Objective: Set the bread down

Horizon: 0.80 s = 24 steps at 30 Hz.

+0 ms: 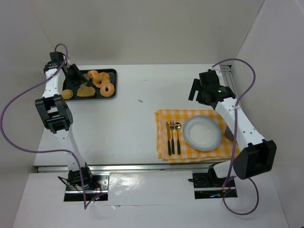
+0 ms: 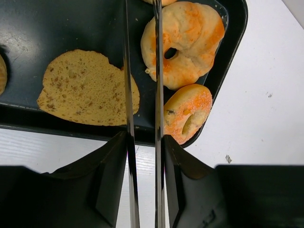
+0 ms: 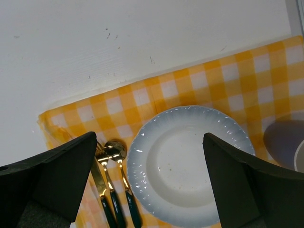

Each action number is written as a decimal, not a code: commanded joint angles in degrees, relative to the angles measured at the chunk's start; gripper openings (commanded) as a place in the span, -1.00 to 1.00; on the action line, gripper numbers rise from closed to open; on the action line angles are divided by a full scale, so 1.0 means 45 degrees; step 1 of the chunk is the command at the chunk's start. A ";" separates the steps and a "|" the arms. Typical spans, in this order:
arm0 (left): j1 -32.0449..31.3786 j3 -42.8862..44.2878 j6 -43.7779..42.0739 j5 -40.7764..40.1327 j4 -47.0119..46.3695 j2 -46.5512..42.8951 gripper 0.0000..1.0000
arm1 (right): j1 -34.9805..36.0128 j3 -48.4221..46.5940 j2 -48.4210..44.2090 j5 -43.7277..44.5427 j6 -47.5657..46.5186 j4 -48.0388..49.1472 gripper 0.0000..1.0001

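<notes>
- The tray [image 2: 28, 28] was black, its floor lightly scuffed.
- On the tray, the bread slice [image 2: 85, 88] was tan with darker brown flecks.
- Beside it on the tray, the large ring roll [image 2: 183, 42] was pale gold, streaked with orange.
- At the tray's corner, the small ring roll [image 2: 187, 111] showed a brighter orange crust.
- Under the tray, the table [image 1: 123, 128] was white.
- Well right of the tray, the cloth [image 1: 164, 118] was checked yellow and white.
- The plate [image 3: 185, 161] on the cloth was white, shading to pale blue-grey at its rim.
- On the plate's tray side, the cutlery [image 1: 173, 137] had gold heads and dark handles.
- The arms [image 1: 64, 137] were white with black joints; their cables [image 1: 19, 99] were purple.
</notes>
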<state>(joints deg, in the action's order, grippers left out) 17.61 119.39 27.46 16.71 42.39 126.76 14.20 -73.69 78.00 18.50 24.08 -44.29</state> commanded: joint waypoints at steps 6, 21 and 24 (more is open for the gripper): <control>0.0267 -0.0223 -0.0009 0.0173 -0.0905 -0.0278 0.04 | -0.0088 -0.0753 0.0207 -0.0302 -0.0155 0.0194 1.00; 0.0619 -0.0946 -0.0009 0.0700 -0.1508 -0.1177 0.12 | -0.0088 -0.0734 0.0207 -0.0303 -0.0155 0.0194 1.00; 0.0735 -0.0889 -0.0009 0.0933 -0.1647 -0.1022 0.15 | -0.0088 -0.0616 0.0207 -0.0303 -0.0155 0.0194 1.00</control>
<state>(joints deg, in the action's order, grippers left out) 20.18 114.69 27.29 18.39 39.86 125.21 14.20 -75.07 78.98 17.10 24.08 -44.27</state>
